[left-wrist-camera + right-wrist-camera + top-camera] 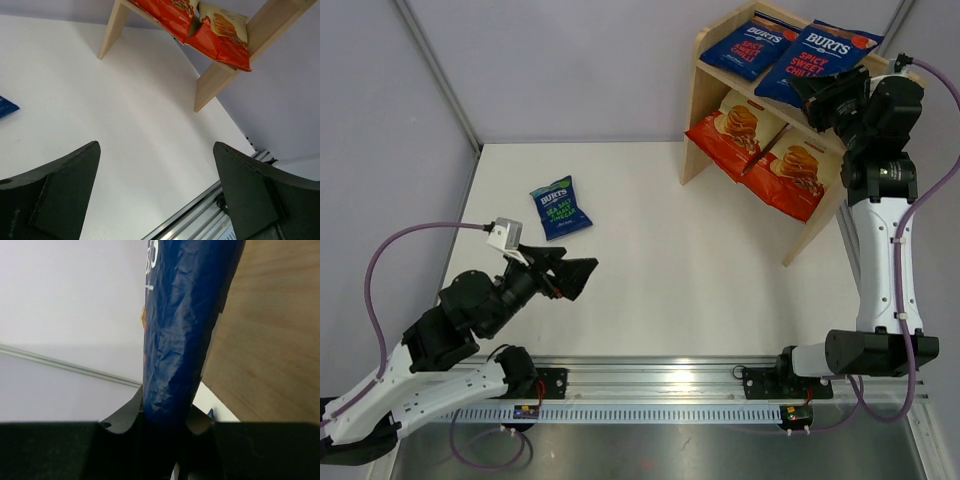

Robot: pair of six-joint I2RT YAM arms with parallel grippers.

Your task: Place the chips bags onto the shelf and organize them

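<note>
With the right gripper, pinches a red-lettered Burts bag tight on top of the shelf. Beside it, another Burts bag; just below, two Cassava bags. Holds the left gripper wide apart, with nothing inside. Just ahead, on the table, one green-lettered bag left to shelve.

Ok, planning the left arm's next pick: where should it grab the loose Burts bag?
Probably the near edge seam, coming down from above: the Burts bag lies flat, so only a rim offers a pinch, and that edge faces the open left gripper.
</note>
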